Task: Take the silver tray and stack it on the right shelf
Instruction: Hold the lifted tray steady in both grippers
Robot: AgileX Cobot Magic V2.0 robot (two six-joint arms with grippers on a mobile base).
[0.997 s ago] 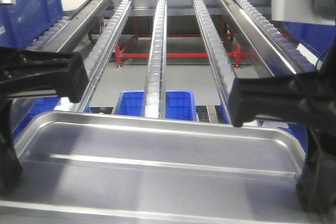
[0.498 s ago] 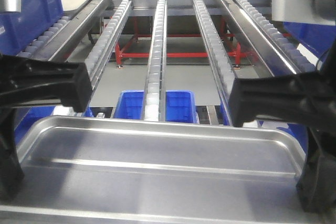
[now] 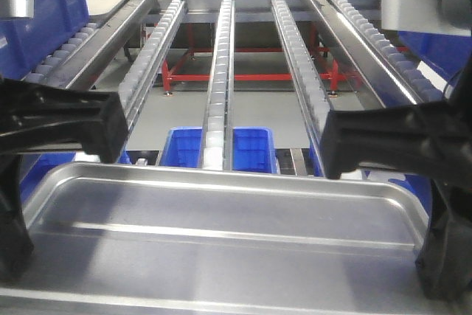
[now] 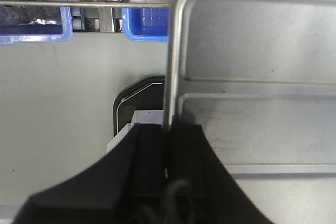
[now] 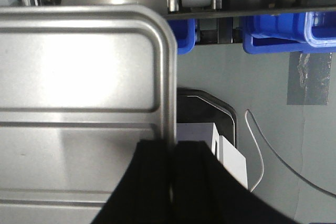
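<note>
Left wrist view: left tool [image 4: 168, 142] at 6 o'clock, narrow, black fingers [image 4: 149, 148] pinching the silver tray [image 4: 252, 129] by its left rim. The tray fills 3 o'clock, with grey floor [image 4: 58, 103] at 9.

Right wrist view: right tool [image 5: 173, 156] at 6 o'clock, also clamped thin on the right rim, tray toward 9. Only this view shows the white cable [image 5: 273, 156] on the floor at 4.

Front view: tray at 6 o'clock, shiny, with rounded corners, a low rim and a long floor ridge. The right shelf [image 3: 219, 71] runs its roller rails to 12, with blue bins [image 3: 254, 145] beneath. Black tool bodies at 9 and 3 hide the grips. The tray's near edge is cut off, and contact with the shelf is unclear.
</note>
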